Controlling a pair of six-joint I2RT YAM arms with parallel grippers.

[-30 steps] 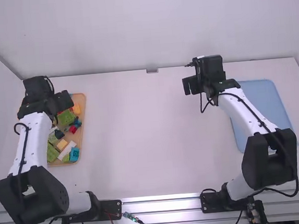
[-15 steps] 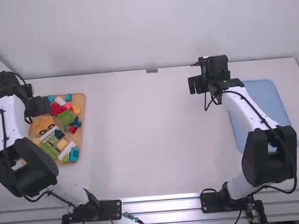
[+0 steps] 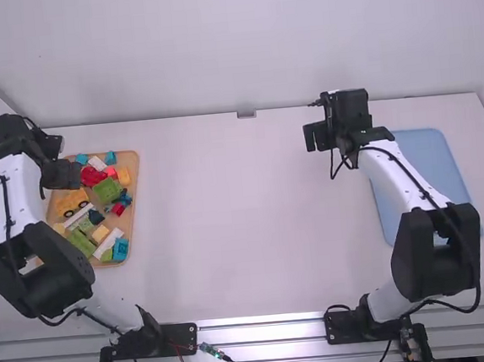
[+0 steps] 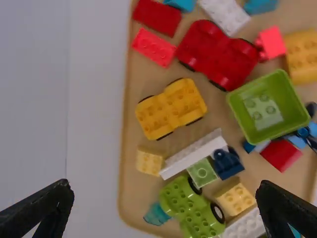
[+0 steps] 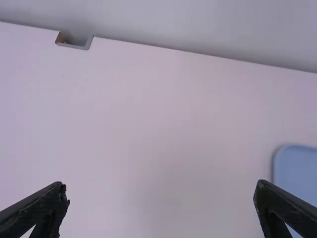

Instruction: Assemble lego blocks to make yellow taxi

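Observation:
My left gripper (image 3: 61,174) hangs over the left edge of the wooden tray (image 3: 137,209). In the left wrist view that gripper (image 4: 166,196) is open and holds nothing. Below it in the tray lie a yellow wheeled base (image 4: 171,108), a red wheeled base (image 4: 218,54), a green wheeled base (image 4: 193,207), a pale yellow block (image 4: 149,161) and a yellow-orange block (image 4: 302,55). The right gripper (image 3: 315,136) stands above the table right of the middle; in the right wrist view the gripper (image 5: 161,196) is open, bare table between its fingers.
A blue tray (image 3: 432,169) lies at the right, partly under the right arm. Other blocks, among them a green open box (image 4: 267,106) and a white long block (image 4: 193,153), crowd the wooden tray. The white table (image 3: 228,216) stretches between the trays.
My left arm has swung left and back from over the wooden tray, uncovering the yellow wheeled base. The right gripper has shifted slightly right.

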